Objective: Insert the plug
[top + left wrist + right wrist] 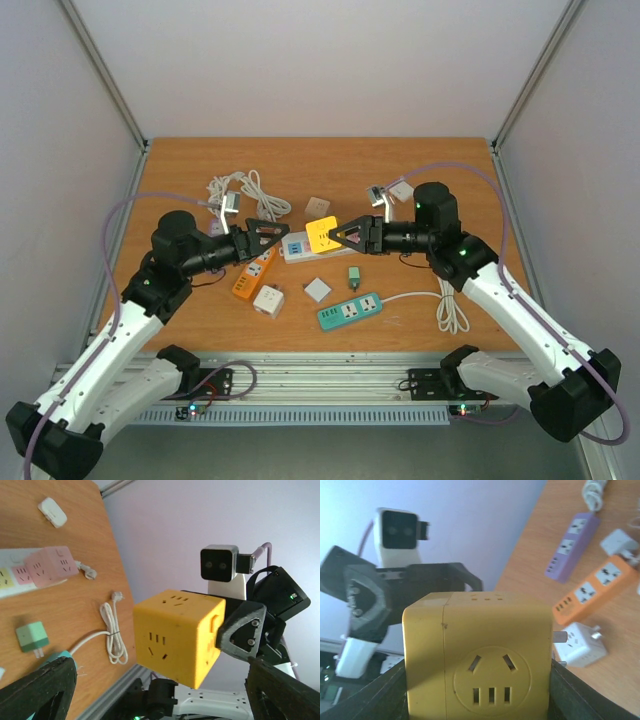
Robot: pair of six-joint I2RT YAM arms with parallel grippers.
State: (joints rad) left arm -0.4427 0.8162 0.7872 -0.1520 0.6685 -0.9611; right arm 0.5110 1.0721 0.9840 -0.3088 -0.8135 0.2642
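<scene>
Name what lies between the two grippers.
A yellow socket cube, held in the right gripper and facing the open left gripper. The top view shows this most clearly.

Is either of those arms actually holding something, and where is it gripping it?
The right hand grips the yellow plastic cube-shaped socket adapter by two opposite side faces. The open left hand holds nothing.

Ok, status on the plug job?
Right gripper shut on yellow cube adapter, held off the table. Left gripper open, empty, facing it. Nothing between them.
</scene>
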